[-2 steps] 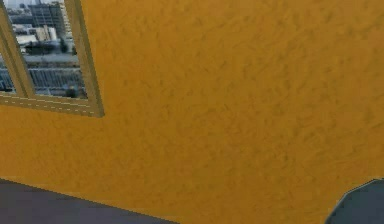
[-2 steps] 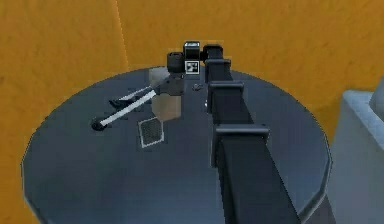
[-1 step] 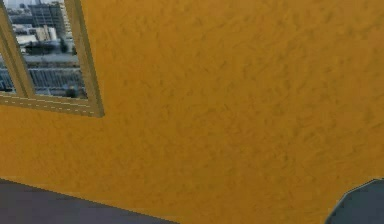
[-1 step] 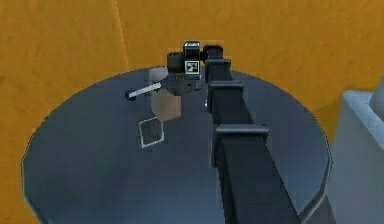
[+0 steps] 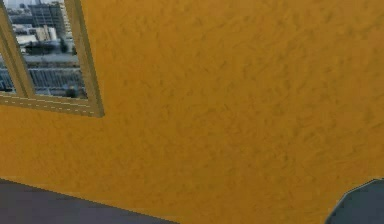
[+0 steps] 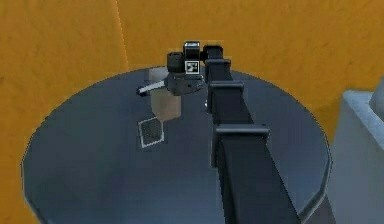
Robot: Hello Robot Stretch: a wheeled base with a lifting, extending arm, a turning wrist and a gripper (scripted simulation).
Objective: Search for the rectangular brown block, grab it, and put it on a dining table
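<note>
Stretching up from the near edge of the round dark desk, the arm runs just right of the middle toward the far edge and ends at two small white marker squares. Left of them sits the pincer, its thin fingers pointing toward the desk's left edge. A tan, box-shaped brown block shows right at and behind those fingers, in the far half of the desk and a little left of its middle. Whether the block rests on the top or is in the pincer's hold cannot be told, nor how wide the pincer stands.

Just nearer than the block lies a small dark flat square with a pale rim. Bare desktop spreads from there to the left and near-left edges, and a narrower bare strip runs between the arm and the right edge. A pale grey bulk stands just beside that right edge. An orange wall rises behind the far edge.

Ahead, the same orange wall is near, with a framed window at upper left, dark floor below it and a dark rounded edge in the bottom right corner.
</note>
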